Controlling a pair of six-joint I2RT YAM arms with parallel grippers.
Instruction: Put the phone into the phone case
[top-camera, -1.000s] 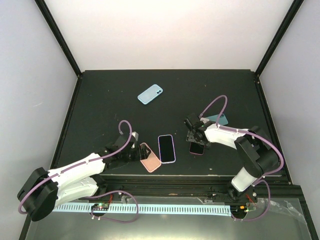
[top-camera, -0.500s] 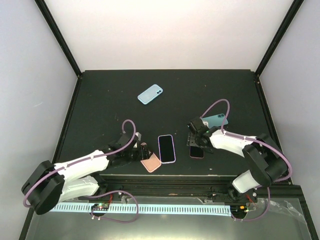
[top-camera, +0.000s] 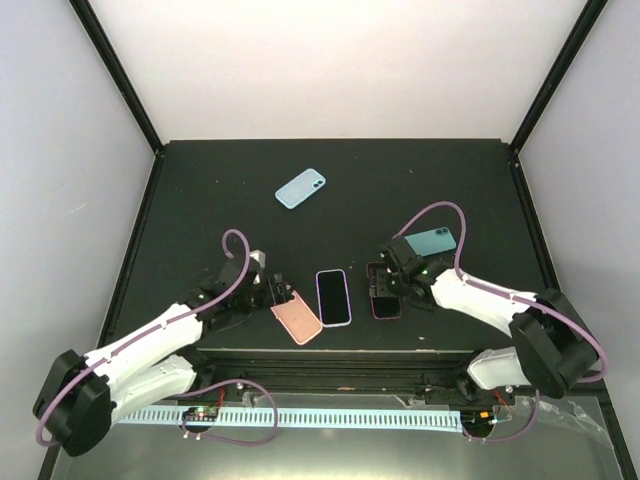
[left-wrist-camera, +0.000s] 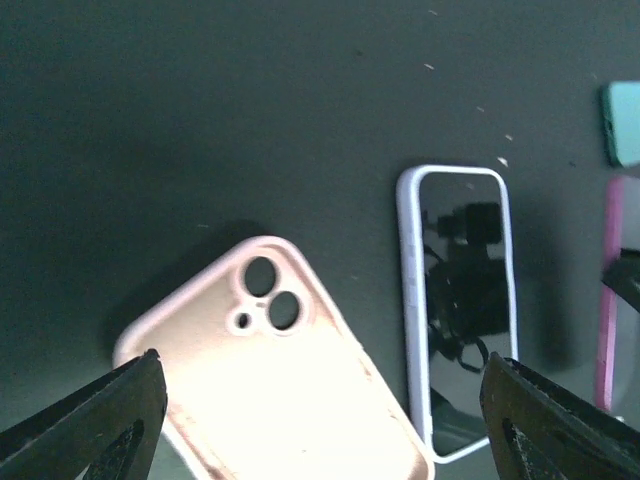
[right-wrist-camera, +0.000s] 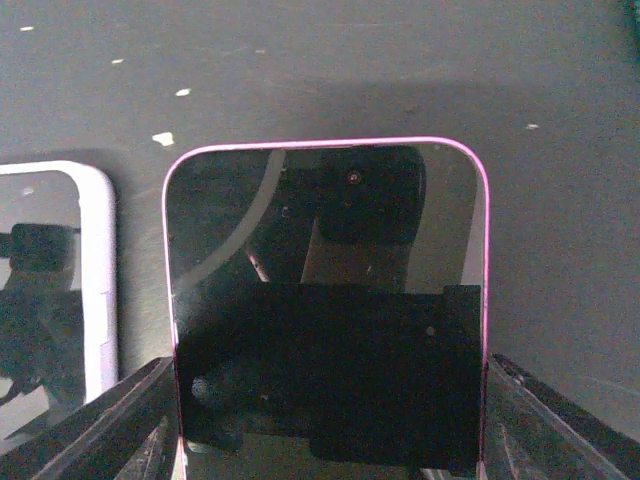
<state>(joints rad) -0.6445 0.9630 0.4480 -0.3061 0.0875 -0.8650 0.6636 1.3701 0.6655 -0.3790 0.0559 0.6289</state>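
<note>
From above, our left gripper (top-camera: 279, 293) stands open with the pink case (top-camera: 298, 320) at its tips. Our right gripper (top-camera: 388, 280) sits over the pink phone (top-camera: 382, 307), and a white phone (top-camera: 333, 297) lies between the two grippers.

At the left wrist, our fingers (left-wrist-camera: 90, 420) spread wide with the pink case (left-wrist-camera: 270, 385) between them and the white phone (left-wrist-camera: 460, 310) just right of it.

At the right wrist, our fingers (right-wrist-camera: 105, 425) clamp the pink phone (right-wrist-camera: 325, 300) by its long edges.
</note>
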